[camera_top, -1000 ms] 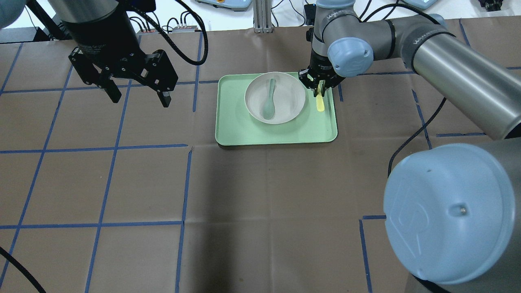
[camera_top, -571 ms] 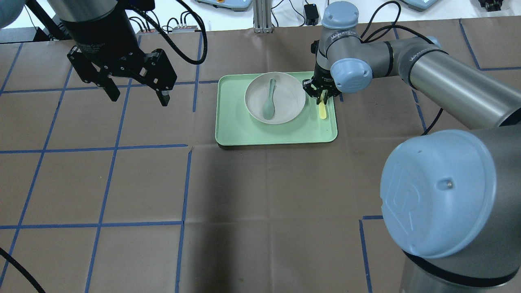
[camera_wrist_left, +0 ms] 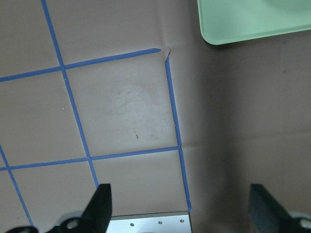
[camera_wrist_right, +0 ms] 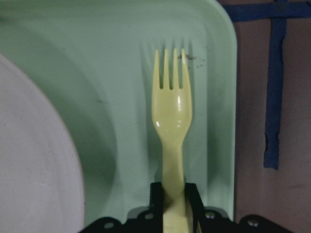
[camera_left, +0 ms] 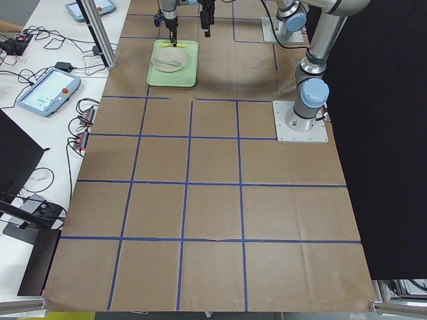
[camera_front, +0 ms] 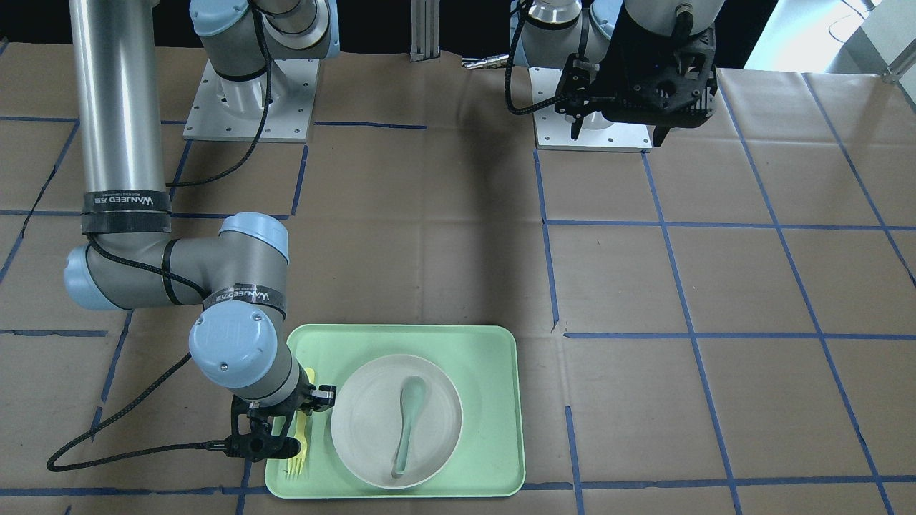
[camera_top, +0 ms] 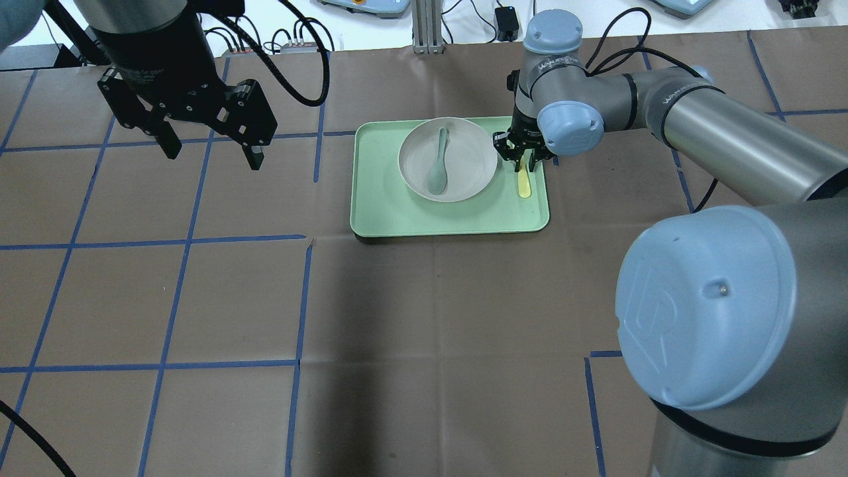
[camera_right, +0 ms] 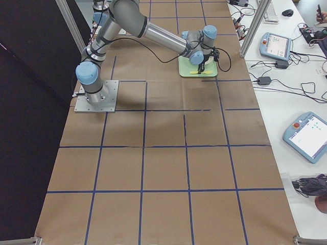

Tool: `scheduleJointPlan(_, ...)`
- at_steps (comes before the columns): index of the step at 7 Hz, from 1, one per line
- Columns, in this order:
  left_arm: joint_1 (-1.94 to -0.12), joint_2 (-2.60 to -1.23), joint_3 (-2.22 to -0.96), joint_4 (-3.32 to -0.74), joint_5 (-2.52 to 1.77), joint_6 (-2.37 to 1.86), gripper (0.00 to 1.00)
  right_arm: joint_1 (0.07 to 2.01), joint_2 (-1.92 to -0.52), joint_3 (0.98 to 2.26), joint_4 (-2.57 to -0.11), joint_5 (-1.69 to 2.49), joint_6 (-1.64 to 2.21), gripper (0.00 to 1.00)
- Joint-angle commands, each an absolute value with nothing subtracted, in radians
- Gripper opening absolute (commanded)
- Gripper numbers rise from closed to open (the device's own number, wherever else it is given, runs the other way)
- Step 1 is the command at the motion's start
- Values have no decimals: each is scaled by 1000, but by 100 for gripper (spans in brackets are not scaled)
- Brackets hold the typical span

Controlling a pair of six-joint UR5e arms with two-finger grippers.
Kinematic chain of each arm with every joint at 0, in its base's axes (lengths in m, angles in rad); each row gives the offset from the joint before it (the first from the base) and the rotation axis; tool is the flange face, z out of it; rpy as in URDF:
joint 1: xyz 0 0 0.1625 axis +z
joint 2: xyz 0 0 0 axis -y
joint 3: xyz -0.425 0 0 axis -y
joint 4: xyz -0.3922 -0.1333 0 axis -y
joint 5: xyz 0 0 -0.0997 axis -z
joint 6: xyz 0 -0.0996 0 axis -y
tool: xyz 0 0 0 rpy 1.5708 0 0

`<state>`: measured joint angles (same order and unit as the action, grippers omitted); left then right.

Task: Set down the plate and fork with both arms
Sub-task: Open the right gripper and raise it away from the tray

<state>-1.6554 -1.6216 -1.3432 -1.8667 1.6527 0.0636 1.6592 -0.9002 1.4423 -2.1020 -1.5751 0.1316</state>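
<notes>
The off-white plate (camera_top: 474,162) sits in the mint-green tray (camera_top: 397,215), toward its far side, and shows in the front view (camera_front: 365,422). My right gripper (camera_top: 523,158) is shut on the handle of the pale-yellow fork (camera_top: 525,184). It holds the fork flat and low over the tray's strip to the right of the plate. In the right wrist view the fork (camera_wrist_right: 171,116) runs out from between the fingers (camera_wrist_right: 155,201) with its tines toward the tray's far corner. I cannot tell whether it touches the tray. My left gripper (camera_top: 213,156) is open and empty, high over the table's left.
A grey-green spoon (camera_top: 437,169) lies in the plate. The tray's corner shows in the left wrist view (camera_wrist_left: 243,24). Brown paper with blue tape lines covers the table. The right arm's cable (camera_front: 143,449) trails beside the tray.
The right gripper has lowered the fork and carried it slightly toward the robot along the tray's right strip. The left gripper has drifted a little left and back, still open.
</notes>
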Motion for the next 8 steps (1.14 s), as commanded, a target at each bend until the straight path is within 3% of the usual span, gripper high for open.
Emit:
scheduleJointPlan(1, -1655, -1623, -1344, -1847, 1649, 60, 100, 1654, -931, 1437, -2089, -1577, 129, 100)
scheduleJointPlan(8, -1655, -1620, -1350, -1848, 1651, 61, 100, 1562, -1417, 1441, -1574, -1580, -9, 100)
